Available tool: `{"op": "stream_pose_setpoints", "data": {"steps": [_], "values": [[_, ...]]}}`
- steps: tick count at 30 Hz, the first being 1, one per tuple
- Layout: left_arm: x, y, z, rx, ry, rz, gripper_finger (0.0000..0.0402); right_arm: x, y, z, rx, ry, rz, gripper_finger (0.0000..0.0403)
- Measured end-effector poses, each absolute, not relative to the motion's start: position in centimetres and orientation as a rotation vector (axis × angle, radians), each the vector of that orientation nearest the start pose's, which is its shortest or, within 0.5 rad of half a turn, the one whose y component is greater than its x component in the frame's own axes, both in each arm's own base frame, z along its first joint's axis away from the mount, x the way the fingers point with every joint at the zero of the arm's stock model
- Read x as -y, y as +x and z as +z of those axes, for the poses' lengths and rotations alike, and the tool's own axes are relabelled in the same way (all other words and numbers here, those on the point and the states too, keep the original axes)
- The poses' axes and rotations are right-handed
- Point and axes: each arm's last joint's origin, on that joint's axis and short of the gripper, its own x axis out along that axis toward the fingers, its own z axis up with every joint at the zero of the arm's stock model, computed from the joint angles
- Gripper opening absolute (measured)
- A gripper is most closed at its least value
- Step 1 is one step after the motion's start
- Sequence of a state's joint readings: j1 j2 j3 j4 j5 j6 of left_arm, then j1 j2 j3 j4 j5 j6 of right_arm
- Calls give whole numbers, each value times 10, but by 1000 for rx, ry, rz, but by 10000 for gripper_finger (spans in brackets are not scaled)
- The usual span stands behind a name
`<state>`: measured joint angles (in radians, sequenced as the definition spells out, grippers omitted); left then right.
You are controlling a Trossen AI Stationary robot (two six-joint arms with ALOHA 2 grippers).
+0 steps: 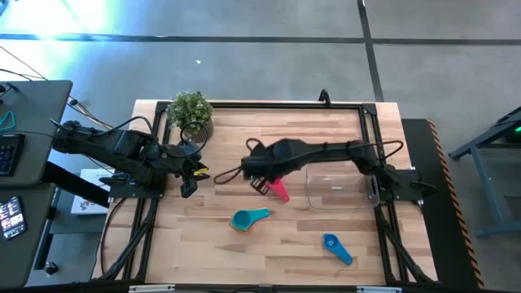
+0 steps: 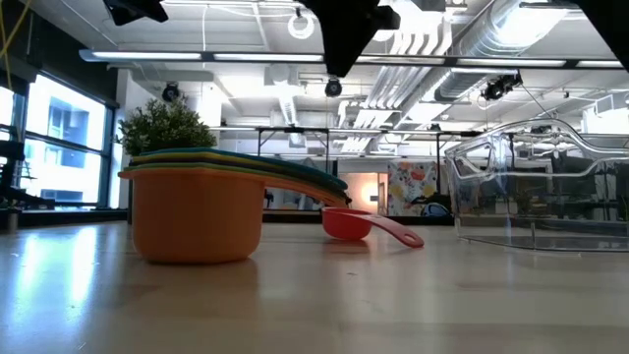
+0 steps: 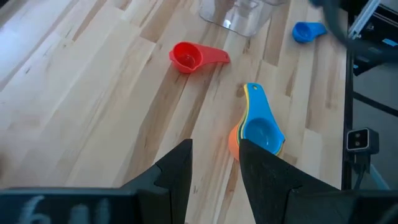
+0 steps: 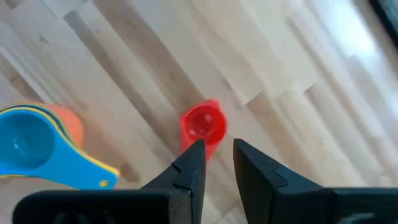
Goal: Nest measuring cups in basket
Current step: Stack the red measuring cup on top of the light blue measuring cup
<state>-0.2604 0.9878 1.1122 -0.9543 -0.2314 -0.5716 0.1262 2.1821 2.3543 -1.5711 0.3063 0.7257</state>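
Note:
A stack of nested measuring cups, orange at the bottom and teal on top, stands on its base near the table's middle front. A red-pink cup rests upright on the table, left of the clear basket. A blue cup lies alone near the front right. My right gripper hangs above the red-pink cup, clear of it, its fingers a little apart with nothing between them. My left gripper waits open at the table's left, raised and aimed toward the stack.
A potted green plant stands at the far left of the table. The basket shows nothing inside it. Bare wood lies between the stack, the red-pink cup and the left arm.

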Motion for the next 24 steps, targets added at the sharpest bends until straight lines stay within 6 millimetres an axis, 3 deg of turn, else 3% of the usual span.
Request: {"op": "stream_pose_setpoints", "data": {"steps": [6,12,24], "values": [[38,171,343,-779,-339,212,122,-14,405,350,-1188,239,-617,73],[30,173,343,-771,-355,253,122,12,403,353,-1211,195,-595,73],[16,174,343,-758,-387,331,122,54,407,315,-1350,158,-541,73]]}}
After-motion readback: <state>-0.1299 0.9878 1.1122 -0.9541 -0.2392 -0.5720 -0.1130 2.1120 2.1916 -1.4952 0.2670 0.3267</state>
